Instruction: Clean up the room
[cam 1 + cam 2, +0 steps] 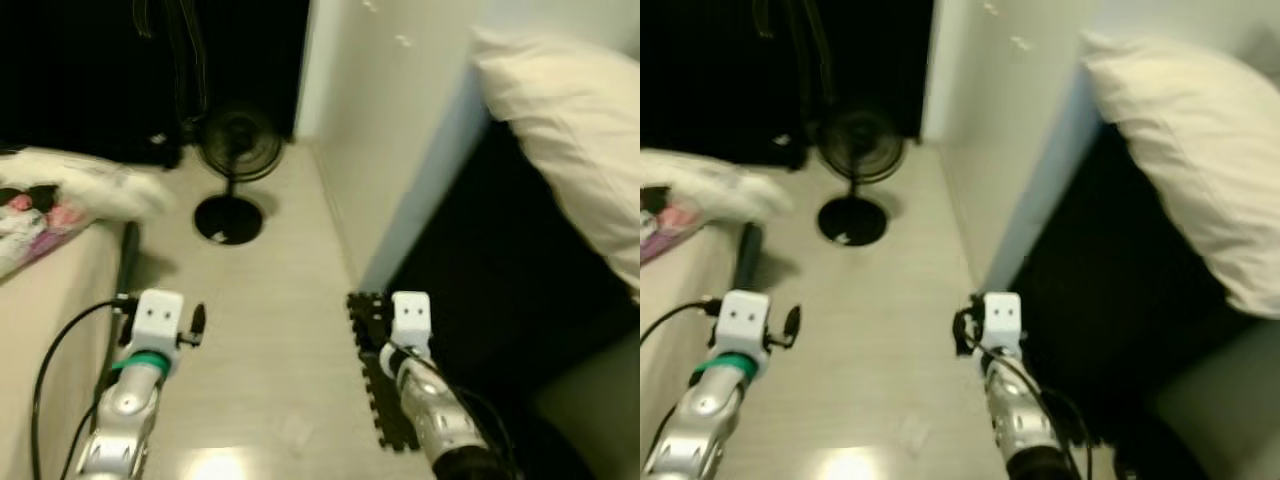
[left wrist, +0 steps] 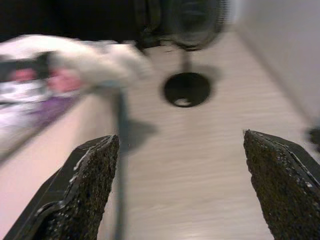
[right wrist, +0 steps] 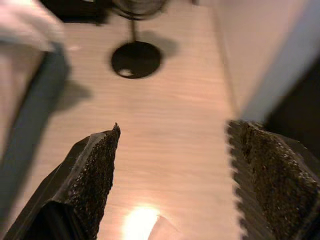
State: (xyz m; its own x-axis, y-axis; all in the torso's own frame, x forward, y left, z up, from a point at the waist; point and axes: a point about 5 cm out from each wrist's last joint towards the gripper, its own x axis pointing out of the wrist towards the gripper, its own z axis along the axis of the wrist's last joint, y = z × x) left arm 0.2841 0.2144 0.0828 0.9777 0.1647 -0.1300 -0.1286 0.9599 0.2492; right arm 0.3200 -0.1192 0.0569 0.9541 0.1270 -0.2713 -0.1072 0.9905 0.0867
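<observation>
We're in the gap between the bed (image 1: 40, 300) and the wall, both grippers spread wide with nothing in them: left gripper (image 2: 180, 195), right gripper (image 3: 175, 185). Likely pickup is the pillow (image 1: 570, 130) up on our right, leaning over the dark area. Looks soft, light and squashy, so we'd pinch a corner or edge. Fan (image 1: 235, 160) stands ahead on the floor.

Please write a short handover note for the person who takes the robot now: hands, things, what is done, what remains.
Left hand: open, holding nothing, raised over the floor.
Right hand: open, holding nothing, near the black foam mat.
Standing fan ahead on the floor; bed with crumpled bedding on the left; pillow on the right.
Done: nothing visible. Left: all tidying.
</observation>
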